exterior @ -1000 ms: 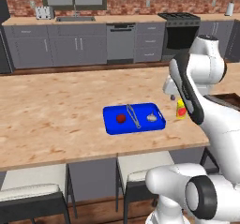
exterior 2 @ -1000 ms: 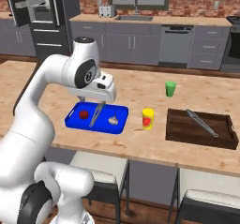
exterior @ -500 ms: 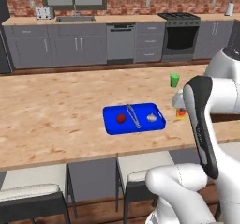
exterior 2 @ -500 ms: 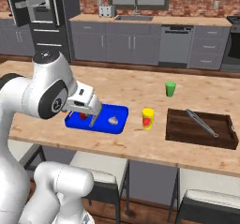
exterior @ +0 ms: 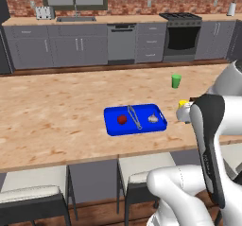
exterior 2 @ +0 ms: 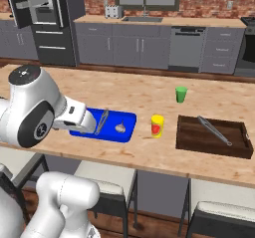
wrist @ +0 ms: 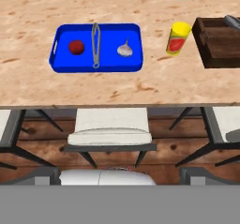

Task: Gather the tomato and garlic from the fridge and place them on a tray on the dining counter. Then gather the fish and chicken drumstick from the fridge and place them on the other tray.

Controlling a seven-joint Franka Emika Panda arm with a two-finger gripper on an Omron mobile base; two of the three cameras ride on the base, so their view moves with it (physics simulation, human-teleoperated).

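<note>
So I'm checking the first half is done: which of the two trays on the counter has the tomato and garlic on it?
The blue plastic tray: the red tomato and white garlic bulb flank metal tongs on it. The dark wooden tray carries tongs alone.

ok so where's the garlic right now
The garlic lies at the right end of the blue tray on the dining counter, right of the tongs, with the tomato on their far side.

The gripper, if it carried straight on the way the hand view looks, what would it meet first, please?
Probably the white stool seat tucked under the counter edge, which sits near the middle of the hand view. Depth is unclear; the blue tray lies higher in that view, off the line.
</note>
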